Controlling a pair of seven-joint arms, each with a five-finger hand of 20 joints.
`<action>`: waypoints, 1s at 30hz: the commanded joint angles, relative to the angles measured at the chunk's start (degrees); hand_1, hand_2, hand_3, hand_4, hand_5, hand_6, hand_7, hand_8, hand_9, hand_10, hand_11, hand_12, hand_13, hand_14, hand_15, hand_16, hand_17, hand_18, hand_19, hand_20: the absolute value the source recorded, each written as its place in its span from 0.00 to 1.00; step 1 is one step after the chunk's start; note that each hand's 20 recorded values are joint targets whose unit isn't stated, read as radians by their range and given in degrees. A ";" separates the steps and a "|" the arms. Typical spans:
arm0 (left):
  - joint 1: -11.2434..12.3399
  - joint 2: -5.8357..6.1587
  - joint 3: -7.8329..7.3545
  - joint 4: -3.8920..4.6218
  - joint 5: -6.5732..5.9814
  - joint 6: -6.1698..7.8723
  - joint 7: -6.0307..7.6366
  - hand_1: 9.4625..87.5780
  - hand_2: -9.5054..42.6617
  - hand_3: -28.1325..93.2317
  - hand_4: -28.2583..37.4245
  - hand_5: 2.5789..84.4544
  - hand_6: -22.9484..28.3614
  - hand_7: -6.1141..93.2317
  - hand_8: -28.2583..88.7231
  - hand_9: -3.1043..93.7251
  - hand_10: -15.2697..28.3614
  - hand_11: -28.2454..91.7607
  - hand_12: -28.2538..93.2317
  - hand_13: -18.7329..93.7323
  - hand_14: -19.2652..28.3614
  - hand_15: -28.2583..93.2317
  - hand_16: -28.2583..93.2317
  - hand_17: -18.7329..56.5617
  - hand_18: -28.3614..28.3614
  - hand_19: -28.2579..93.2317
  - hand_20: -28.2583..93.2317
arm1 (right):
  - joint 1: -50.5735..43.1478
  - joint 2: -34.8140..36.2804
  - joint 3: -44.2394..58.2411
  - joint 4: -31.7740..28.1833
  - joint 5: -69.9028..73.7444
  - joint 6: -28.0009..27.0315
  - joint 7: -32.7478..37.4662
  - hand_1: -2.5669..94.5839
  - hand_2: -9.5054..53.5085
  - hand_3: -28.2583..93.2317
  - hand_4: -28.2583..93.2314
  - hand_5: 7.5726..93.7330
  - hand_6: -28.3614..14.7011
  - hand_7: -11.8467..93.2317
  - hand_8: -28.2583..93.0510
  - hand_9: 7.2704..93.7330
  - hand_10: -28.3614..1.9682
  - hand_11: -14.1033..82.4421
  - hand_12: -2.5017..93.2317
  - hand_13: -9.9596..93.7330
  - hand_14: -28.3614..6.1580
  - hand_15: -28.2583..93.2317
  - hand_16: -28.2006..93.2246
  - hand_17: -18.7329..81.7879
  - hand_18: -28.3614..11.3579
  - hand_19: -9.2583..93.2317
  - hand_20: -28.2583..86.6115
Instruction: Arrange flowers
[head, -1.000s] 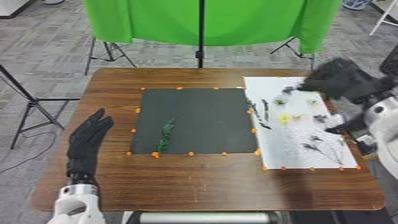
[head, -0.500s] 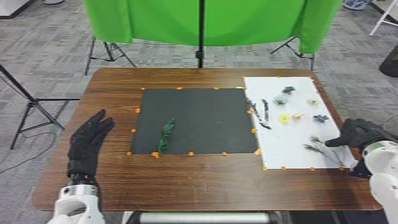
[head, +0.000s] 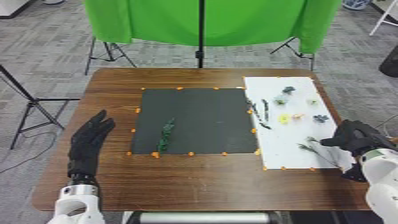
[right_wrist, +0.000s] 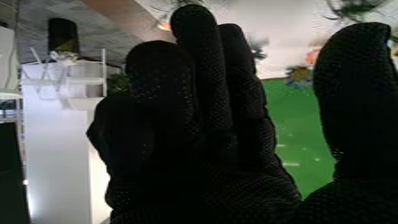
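Flowers (head: 284, 119) lie on the white sheet (head: 277, 152), one green stem (head: 166, 135) on the dark mat (head: 209, 120). The right hand (head: 357, 138), partly open and empty, should pinch the near grey sprig (head: 306, 148) low, then lift it softly, without dragging others.

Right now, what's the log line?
right robot hand: partly open, at right edge of white sheet | left robot hand: open, left of dark mat | green sprig: on mat | yellow flower: on sheet
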 joint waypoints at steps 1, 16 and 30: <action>1.05 -0.52 0.65 0.40 0.04 -0.63 -0.38 0.15 0.11 0.80 0.03 0.51 0.50 0.16 0.18 0.51 0.61 0.34 0.33 0.50 0.69 0.33 0.23 0.39 0.70 0.25 0.40 | -1.14 -0.54 0.73 -2.64 1.69 -1.60 -0.46 0.38 0.00 0.73 0.07 0.70 0.58 0.29 0.17 0.81 0.44 0.39 0.27 0.85 0.58 0.72 0.47 0.73 0.34 1.00 0.66; 0.65 -0.39 0.46 0.54 0.23 -0.76 -0.57 0.15 0.11 0.80 0.04 0.51 0.50 0.16 0.18 0.51 0.61 0.34 0.33 0.50 0.69 0.33 0.23 0.39 0.69 0.25 0.40 | -3.09 1.21 -5.55 1.00 -10.11 9.61 -5.61 0.59 0.00 0.62 0.07 0.77 0.64 0.35 0.28 0.90 0.59 0.40 0.32 0.93 0.70 0.71 0.48 0.78 0.41 1.00 0.68; -0.08 -0.51 1.07 0.87 0.42 -1.47 -0.84 0.15 0.11 0.80 0.04 0.51 0.50 0.16 0.18 0.51 0.61 0.34 0.33 0.50 0.69 0.33 0.23 0.39 0.69 0.25 0.40 | 19.52 -7.02 -30.09 -4.67 2.21 17.02 -3.07 0.67 0.00 0.66 0.08 0.83 0.68 0.42 0.34 0.98 0.64 0.45 0.38 0.99 0.78 0.70 0.49 0.85 0.47 1.00 0.72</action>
